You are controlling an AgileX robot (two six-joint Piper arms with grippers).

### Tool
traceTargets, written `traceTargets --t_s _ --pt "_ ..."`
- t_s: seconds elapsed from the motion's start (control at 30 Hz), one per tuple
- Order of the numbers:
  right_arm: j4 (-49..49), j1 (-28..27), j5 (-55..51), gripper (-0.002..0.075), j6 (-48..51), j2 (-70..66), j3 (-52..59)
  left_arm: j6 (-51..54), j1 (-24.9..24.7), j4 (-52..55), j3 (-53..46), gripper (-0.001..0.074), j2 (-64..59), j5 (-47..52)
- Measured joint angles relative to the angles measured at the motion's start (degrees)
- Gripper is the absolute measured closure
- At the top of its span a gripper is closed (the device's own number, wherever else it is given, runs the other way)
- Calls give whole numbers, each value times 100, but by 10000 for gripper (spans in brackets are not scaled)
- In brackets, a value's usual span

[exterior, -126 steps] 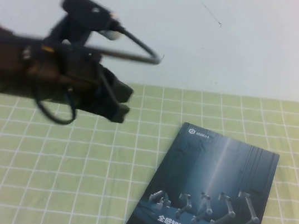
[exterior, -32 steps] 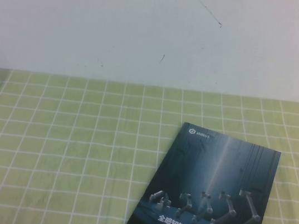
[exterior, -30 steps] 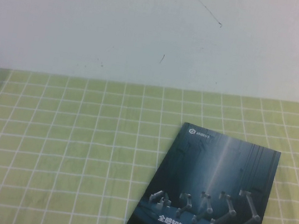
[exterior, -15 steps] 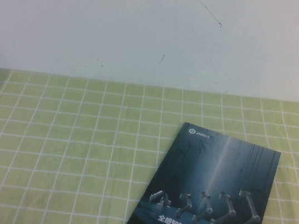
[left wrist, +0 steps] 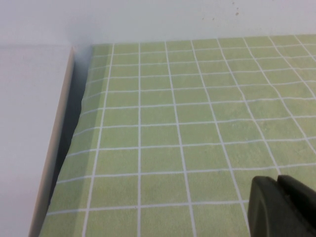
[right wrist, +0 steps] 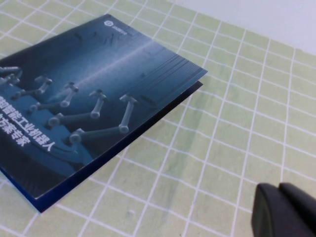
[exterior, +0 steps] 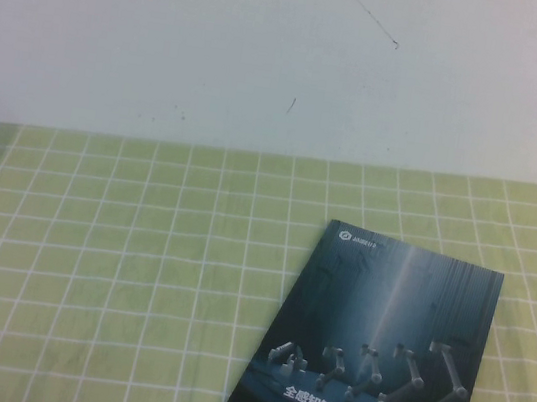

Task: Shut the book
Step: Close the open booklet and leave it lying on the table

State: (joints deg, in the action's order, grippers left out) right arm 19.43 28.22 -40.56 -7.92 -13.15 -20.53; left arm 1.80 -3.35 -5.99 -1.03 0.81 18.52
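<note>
The book (exterior: 374, 343) lies on the desk (exterior: 121, 240); right end effector (right wrist: 280, 210) near its right, left end effector (left wrist: 280, 207) well left.

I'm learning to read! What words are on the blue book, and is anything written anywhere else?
"全感知智能工业机器人": upper white line on the book cover.
"解决方案专家": the line beneath it.
Logo text at the cover's top corner: too small to read.
Checked cloth, left gripper over bare cloth, right gripper beside the book: no writing.
</note>
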Motion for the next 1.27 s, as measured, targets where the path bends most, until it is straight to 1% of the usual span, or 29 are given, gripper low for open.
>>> traceTargets --t_s 0.13,0.2,0.27,0.37,0.6,0.7,0.97,1.27 --pt "343 -28 258 729 -14 15 222 0 0 0 0 738 0 8" --pt "574 -141 470 729 -90 73 398 0 0 0 0 738 0 8" --pt "604 -327 793 729 -67 232 608 0 0 0 0 738 0 8" --pt "443 -799 1122 729 163 547 858 0 0 4 0 738 0 12" --pt "-755 -2403 1618 729 1111 1343 1599 0 0 13 9 738 0 12" --pt "-1077 -2791 2163 729 1250 1379 2055 0 0 13 9 738 0 12" --pt "-1263 -2859 2070 729 1228 1379 2175 0 0 13 9 738 0 21" --pt "-1736 -2859 2070 729 1223 1379 2175 0 0 13 9 738 0 21"
